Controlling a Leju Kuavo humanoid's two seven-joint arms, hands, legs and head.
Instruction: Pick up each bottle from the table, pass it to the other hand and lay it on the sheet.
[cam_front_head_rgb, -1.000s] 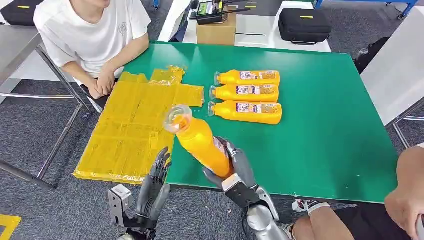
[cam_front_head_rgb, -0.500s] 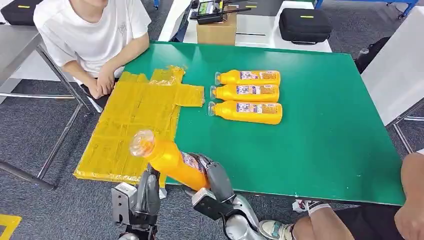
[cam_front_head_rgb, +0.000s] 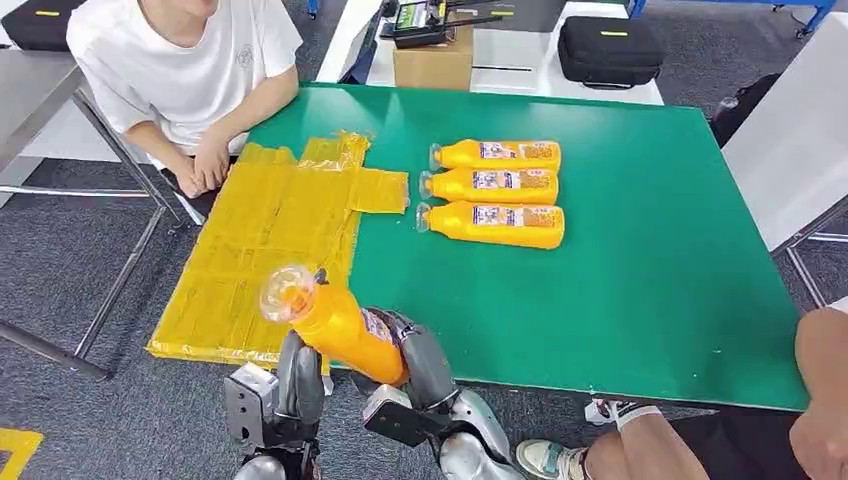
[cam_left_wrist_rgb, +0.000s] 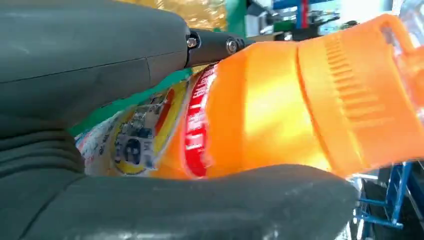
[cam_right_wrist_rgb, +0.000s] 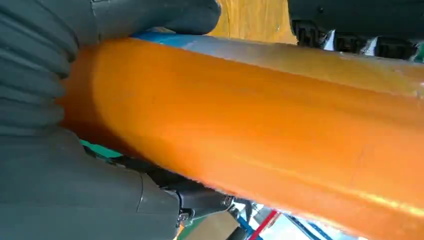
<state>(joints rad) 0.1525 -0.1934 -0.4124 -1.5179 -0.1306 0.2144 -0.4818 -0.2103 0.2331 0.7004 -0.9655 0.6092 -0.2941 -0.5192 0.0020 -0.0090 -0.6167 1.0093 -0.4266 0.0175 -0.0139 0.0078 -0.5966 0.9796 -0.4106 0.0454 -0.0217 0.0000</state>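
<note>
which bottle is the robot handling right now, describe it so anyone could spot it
At the near edge of the green table, beside the yellow sheet, both robot hands meet. The orange bottle between them tilts up in the air, while its three neighbours lie flat in a row.

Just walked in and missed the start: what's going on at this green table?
The robot is mid hand-over. Its right hand grips an orange bottle by the lower body, tilted, cap end up, and the left hand is at the bottle too, fingers around it in the left wrist view. Three more bottles lie side by side on the green table. Nothing lies on the yellow sheet yet. A person in a white shirt sits nearby.
</note>
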